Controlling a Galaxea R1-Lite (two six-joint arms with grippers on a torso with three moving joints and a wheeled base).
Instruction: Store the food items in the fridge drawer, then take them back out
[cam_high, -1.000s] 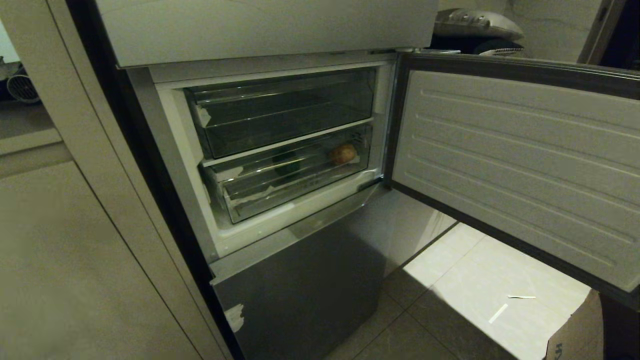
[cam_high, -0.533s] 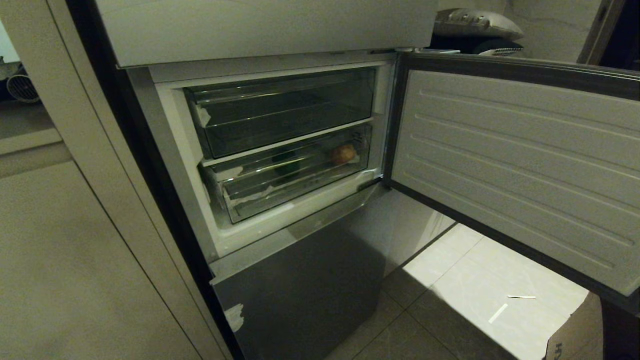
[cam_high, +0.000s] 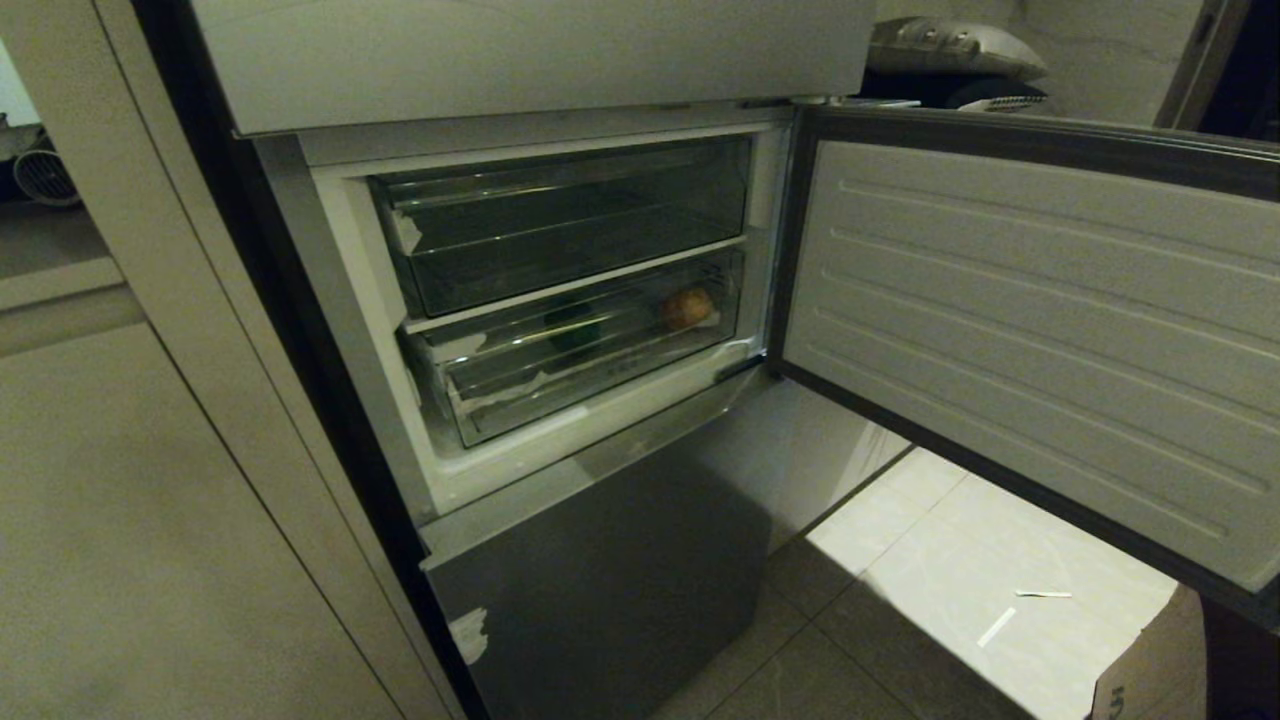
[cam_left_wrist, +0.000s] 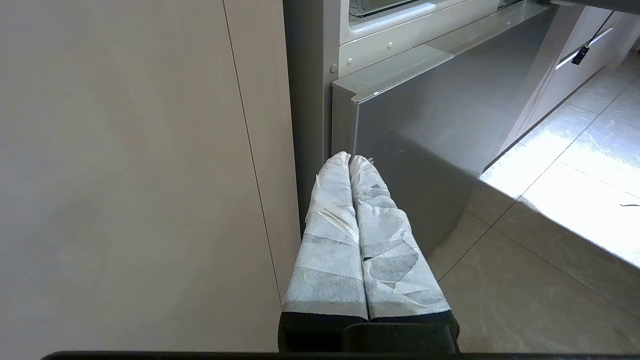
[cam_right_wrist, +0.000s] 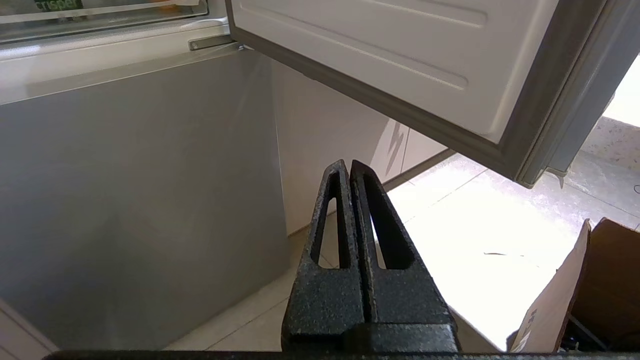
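- The left claw (cam_left_wrist: 350, 159) is closed, its two paper-wrapped fingers (cam_left_wrist: 330, 240) pressed together, and it holds nothing.
- It points at the lower grey panel (cam_left_wrist: 440, 125) of the fridge, near the left top corner of that panel, and I cannot tell if it touches it.
- The right claw (cam_right_wrist: 346, 164) is also closed and empty, its black fingers (cam_right_wrist: 385, 235) tight together.
- It hangs low in front of the same panel (cam_right_wrist: 135, 190), below the open door (cam_right_wrist: 400, 55).
- Neither claw shows in the head view.
- The drawer (cam_high: 590, 350) is the lower clear bin inside the fridge, and it sits pushed in.
- The roll (cam_high: 686, 307) lies in the drawer, toward its right end, close to the door (cam_high: 1040, 330) hinge side.
- A dark item (cam_high: 573, 328) lies in the drawer too, left of the roll and apart from it; what it is I cannot tell.
- Above the drawer is a second clear tray (cam_high: 560, 225).
- The door stands wide open to the right of the drawer.
- Below the door is a tiled floor (cam_high: 960, 590) with a carton (cam_high: 1160, 665) at its right edge.
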